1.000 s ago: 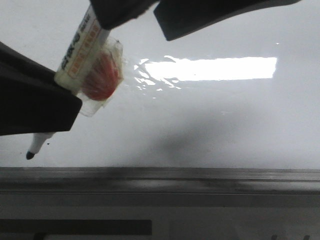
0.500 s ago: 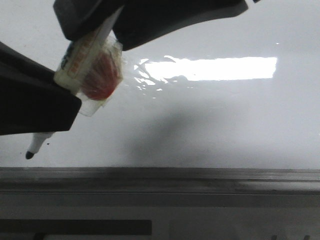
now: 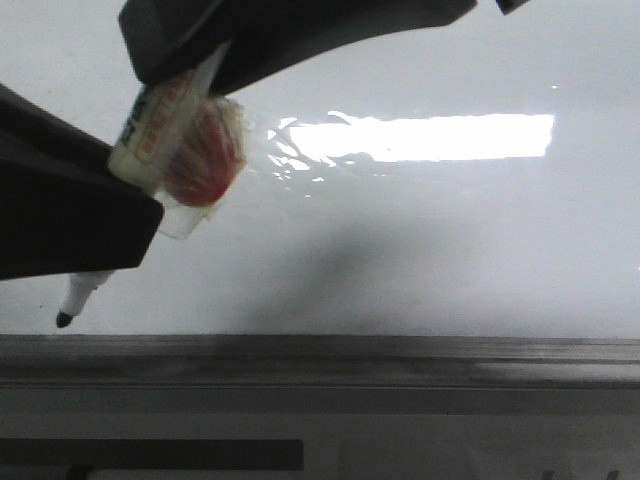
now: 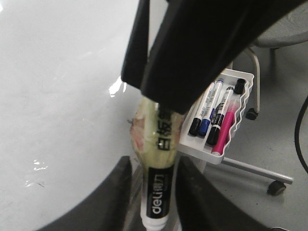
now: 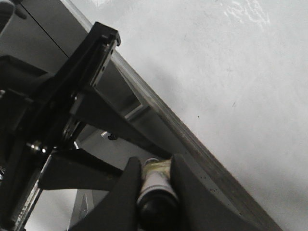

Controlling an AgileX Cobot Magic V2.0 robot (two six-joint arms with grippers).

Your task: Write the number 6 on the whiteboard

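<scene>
The whiteboard (image 3: 450, 250) is glossy white with a bright glare strip, and the number 6 is not yet written on it. A white marker (image 3: 160, 125), wrapped in clear tape with a red patch, slants over the board's left part. Its black tip (image 3: 63, 318) hangs just above the grey edge rail (image 3: 320, 355). My left gripper (image 3: 135, 195) is shut on the marker's lower barrel (image 4: 159, 190). From above, my right gripper (image 3: 200, 60) is shut on the marker's upper end (image 5: 155, 185). In the left wrist view the right gripper (image 4: 192, 48) hides the marker's top.
A white tray (image 4: 240, 77) holding several markers stands beside the board on a wheeled stand (image 4: 274, 185). The rail (image 5: 168, 125) runs along the board's near edge, with a grey frame and a dark slot below it.
My right gripper came down from above and closed over the marker's upper end. The marker tip dipped slightly toward the rail. The left gripper stayed in place.
</scene>
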